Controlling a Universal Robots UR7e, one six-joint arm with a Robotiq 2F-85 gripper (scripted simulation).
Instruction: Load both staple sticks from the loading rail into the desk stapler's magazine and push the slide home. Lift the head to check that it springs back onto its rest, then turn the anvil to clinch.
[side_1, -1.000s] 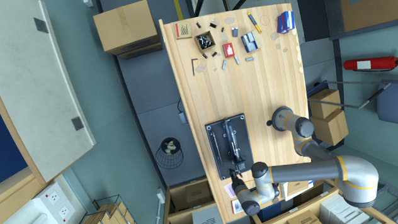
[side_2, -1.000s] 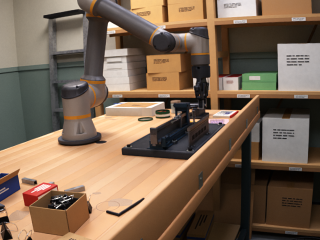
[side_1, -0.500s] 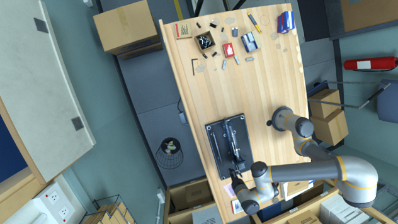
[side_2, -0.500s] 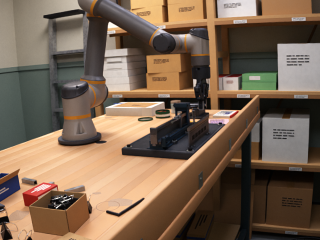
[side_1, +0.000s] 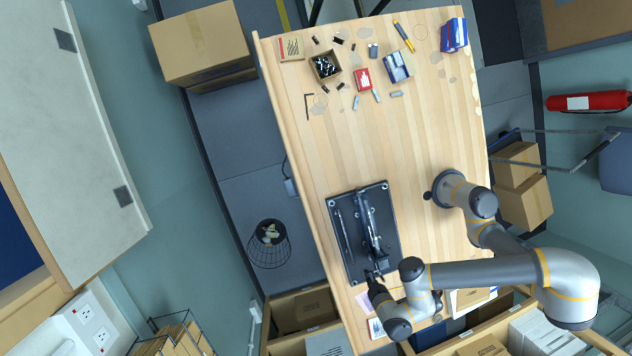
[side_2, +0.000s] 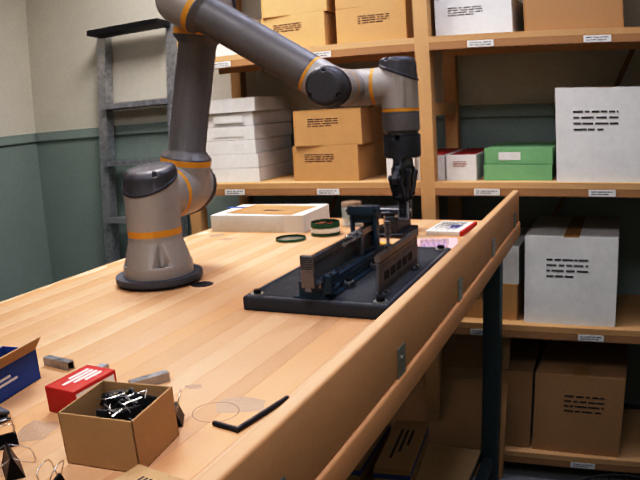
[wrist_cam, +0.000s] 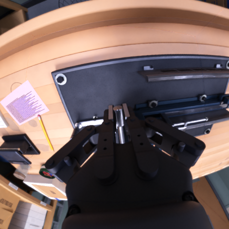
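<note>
A short steel pin (wrist_cam: 119, 119), the upright handle at the end of the stapler's slide, sits between my gripper's (wrist_cam: 119, 111) fingers, which are closed on it from both sides. The gripper (side_2: 402, 206) hangs straight down over the end of the desk stapler (side_2: 356, 254) nearest the shelves. The stapler (side_1: 370, 227) is bolted along the middle of a dark base plate (side_1: 364, 231), and the loading rail (wrist_cam: 185, 74) runs parallel beside it, on the side toward the bench's raised edge. I cannot tell whether staple sticks lie on the rail.
An open cardboard box of binder clips (side_2: 120, 423) stands at the far end of the bench among staple boxes and loose strips. A pink note (wrist_cam: 23, 105) and a pencil (wrist_cam: 45, 132) lie by the plate's corner. The bench's raised lip (side_2: 434, 289) runs close beside the plate.
</note>
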